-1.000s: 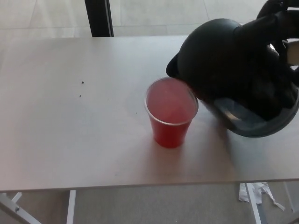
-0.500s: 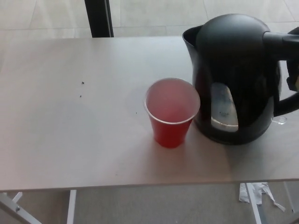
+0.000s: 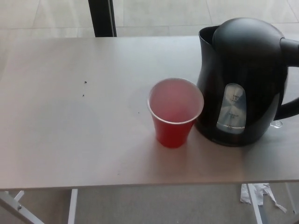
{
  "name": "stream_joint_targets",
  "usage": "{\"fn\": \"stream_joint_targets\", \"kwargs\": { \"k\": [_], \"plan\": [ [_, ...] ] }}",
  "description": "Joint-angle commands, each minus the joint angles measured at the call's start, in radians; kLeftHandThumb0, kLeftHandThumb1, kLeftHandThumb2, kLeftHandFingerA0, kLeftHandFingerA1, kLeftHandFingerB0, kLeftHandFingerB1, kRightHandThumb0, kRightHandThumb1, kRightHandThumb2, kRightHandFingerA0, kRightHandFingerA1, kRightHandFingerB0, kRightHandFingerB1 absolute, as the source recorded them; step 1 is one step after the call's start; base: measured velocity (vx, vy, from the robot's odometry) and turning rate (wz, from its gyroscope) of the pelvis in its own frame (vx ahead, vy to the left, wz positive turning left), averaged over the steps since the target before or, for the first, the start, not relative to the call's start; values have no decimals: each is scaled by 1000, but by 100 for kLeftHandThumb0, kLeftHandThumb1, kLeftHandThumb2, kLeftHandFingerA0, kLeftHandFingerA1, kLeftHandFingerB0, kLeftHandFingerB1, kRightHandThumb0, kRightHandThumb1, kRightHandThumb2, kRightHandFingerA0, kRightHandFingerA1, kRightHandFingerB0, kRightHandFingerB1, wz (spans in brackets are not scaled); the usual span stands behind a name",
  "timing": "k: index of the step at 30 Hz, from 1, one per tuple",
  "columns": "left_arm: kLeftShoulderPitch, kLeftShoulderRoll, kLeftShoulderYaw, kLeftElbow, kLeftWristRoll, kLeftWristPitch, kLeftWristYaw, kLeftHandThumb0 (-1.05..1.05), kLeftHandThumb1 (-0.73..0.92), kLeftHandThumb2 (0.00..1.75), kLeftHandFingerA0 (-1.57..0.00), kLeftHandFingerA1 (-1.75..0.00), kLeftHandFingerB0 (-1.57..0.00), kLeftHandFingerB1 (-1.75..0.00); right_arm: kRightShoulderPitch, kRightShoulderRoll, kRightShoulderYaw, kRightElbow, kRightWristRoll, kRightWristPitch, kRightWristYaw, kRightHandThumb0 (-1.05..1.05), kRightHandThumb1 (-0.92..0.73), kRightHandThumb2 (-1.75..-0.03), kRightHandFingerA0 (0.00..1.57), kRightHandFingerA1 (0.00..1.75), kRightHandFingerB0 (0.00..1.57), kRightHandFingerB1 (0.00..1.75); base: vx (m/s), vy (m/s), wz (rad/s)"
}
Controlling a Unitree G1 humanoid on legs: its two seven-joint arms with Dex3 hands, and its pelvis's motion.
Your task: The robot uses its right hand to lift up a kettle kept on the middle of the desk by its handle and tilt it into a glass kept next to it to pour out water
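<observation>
Both hands gone; kettle (image 3: 245,81) now upright beside cup (image 3: 174,112).

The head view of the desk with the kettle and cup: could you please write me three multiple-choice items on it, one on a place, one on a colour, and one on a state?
1. Where does the red plastic cup stand relative to the black electric kettle?
A. on the robot's left of it
B. behind it
C. on its lid

2. What colour is the cup?
A. blue
B. red
C. green

3. How is the kettle posed?
A. tilted over the cup
B. lying on its side
C. upright on the pale grey desk

Answers: 1 A, the cup is at picture left of the kettle; 2 B, its wall is red; 3 C, its base rests flat.
</observation>
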Motion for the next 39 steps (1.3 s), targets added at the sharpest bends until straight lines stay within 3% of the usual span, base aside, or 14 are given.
{"fn": "stream_joint_targets", "kwargs": {
  "k": [1, 2, 15, 22, 23, 26, 27, 30, 31, 32, 36, 37, 38, 39],
  "plan": [
    [0, 3, 7, 14, 3, 15, 8, -71, 80, 64, -64, -56, -41, -48, 33, -83, 14, -26, 142, 13, 169, -56, -55, -57, 66, 59, 16, 27, 0, 0, 0],
    [1, 1, 12, 17, -2, 22, 11, -71, 79, 63, -64, -56, -41, -48, 57, -130, 54, -37, 146, -20, 243, -66, -54, -57, 0, 23, 0, 17, 0, 0, 0],
    [5, 8, 3, 40, 14, -8, 7, -73, 81, 64, -64, -57, -41, -49, 112, -298, 147, -159, 235, -100, 438, -82, -57, -95, 0, 2, 0, 4, 0, 0, 0],
    [11, 4, 17, 39, -1, -3, 7, -72, 80, 64, -66, -56, -41, -49, 174, -386, 90, -152, 312, -125, 543, -91, -44, -56, 0, 0, 0, 0, 0, 0, 0],
    [11, 3, 17, 42, 0, -9, 6, -72, 80, 64, -66, -56, -41, -49, 213, -408, 55, -159, 328, -140, 560, -83, -45, -53, 14, 97, 0, 0, 0, 0, 0],
    [15, 4, 16, 35, 1, -5, 6, -72, 81, 64, -65, -56, -42, -48, 295, -452, -23, -186, 349, -142, 577, -84, -53, -87, 0, 10, 0, 0, 0, 0, 0],
    [12, 4, 18, 35, -2, 2, 8, -70, 81, 64, -64, -54, -40, -48, 366, -488, -112, -184, 389, -157, 626, -81, -37, -73, 12, 82, 0, 0, 0, 0, 0],
    [5, 5, 23, 43, -6, 4, 12, -70, 81, 64, -66, -55, -41, -48, 443, -503, -200, -181, 406, -215, 632, -78, -37, -72, 11, 62, 0, 0, 0, 0, 0],
    [5, 5, 22, 42, -5, 5, 13, -71, 80, 64, -66, -56, -41, -48, 477, -510, -245, -178, 415, -216, 636, -79, -44, -55, 34, 134, 0, 0, 0, 0, 0],
    [5, 5, 22, 42, -5, 5, 13, -71, 80, 64, -66, -56, -41, -48, 482, -513, -250, -178, 419, -217, 637, -79, -44, -55, 34, 134, 0, 0, 0, 0, 0],
    [2, 7, 18, 45, 0, 4, 14, -72, 81, 64, -67, -56, -40, -47, 680, -459, -583, -59, 537, -357, 671, -71, -36, -71, 66, 123, 0, 18, 0, 0, 0],
    [3, 7, 18, 47, 1, 1, 14, -73, 81, 64, -68, -55, -40, -47, 688, -456, -604, -43, 544, -356, 668, -64, -35, -71, 66, 102, 0, 27, 0, 0, 0],
    [6, 6, 18, 52, 1, -9, 10, -72, 81, 64, -66, -57, -40, -48, 709, -449, -674, 16, 568, -367, 658, -75, -48, -76, 0, 0, 0, 21, 0, 0, 0],
    [8, 4, 20, 54, -2, -16, 5, -72, 81, 64, -66, -57, -40, -48, 722, -446, -722, 61, 587, -386, 654, -75, -48, -76, 0, 0, 0, 21, 0, 0, 0]
  ]
}}
